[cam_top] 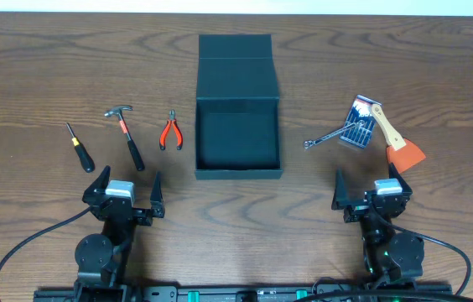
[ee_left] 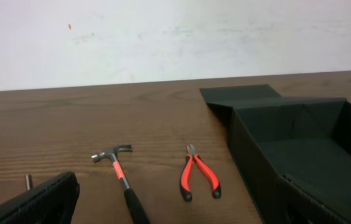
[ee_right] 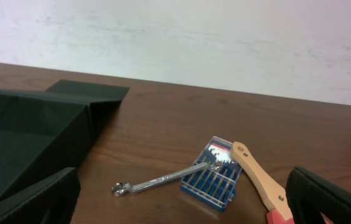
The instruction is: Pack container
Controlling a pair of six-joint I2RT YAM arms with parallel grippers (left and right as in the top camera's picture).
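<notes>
Overhead view: an open, empty dark box [cam_top: 238, 138] is seen at the centre of the table [cam_top: 35, 67], with its lid laid flat on the far side. It is judged to be light, stiff cardboard, best held by its side walls. The left gripper [cam_top: 129, 186] and right gripper [cam_top: 367, 186] are spread wide, with nothing held. The height of the walls is shown only by the wrist views.

The brown wooden worktop [cam_top: 35, 67] has a dark open box [cam_top: 238, 138] in the middle, its lid lying flat behind it. To the left lie a screwdriver [cam_top: 78, 148], a hammer [cam_top: 127, 136] and red pliers [cam_top: 169, 132], all apart. To the right a shiny wrench [cam_top: 329, 137] and a scraper [cam_top: 393, 134] with a wooden handle both touch a small blue case [cam_top: 362, 126].
</notes>
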